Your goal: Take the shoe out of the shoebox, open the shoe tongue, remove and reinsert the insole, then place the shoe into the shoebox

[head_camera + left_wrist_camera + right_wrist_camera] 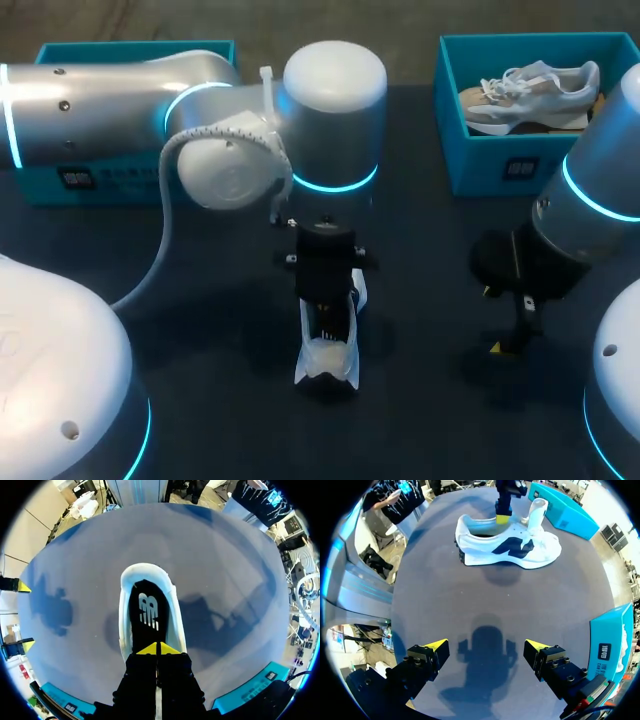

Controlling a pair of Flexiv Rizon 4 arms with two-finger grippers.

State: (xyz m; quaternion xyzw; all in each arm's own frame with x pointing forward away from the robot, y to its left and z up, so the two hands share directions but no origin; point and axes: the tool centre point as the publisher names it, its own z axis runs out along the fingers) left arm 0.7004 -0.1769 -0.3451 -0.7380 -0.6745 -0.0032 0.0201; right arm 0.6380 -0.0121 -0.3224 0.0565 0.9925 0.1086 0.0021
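**1. Teal box** (110, 182). At 10 o'clock on the table (220, 390). It sits largely behind the left arm (120, 110), which enters at 9 o'clock and reaches to the middle.

**2. Left gripper** (156, 649). At the table's centre, pointing down. The fingers are pressed together, and the yellow tips meet at the mouth of the shoe's opening, above the insole (147, 607). Whether any of the insole is pinched between the tips cannot be told.

**3. Shoe.** White with a dark side mark, standing on its sole at the table's centre, outside both boxes. The heel points toward 6 o'clock and the toe toward 12.
- **Tongue** (538, 510): stands upright, just beyond the left gripper on the toe side.
- **Insole:** black with a pale mark, lying inside the shoe. Its heel end shows ahead of the left gripper's tips.

**4. Right gripper** (486, 646). At 4 o'clock, well apart from the shoe, hanging above bare table. The fingers are spread wide with nothing between them, and its shadow falls on the table beneath. The right arm (590, 190) enters from 3 o'clock.

**5. Shoebox** (500, 165). Teal and open-topped, at 1 o'clock. It holds a second shoe (530, 95), pale grey and white, lying lengthwise across the box.
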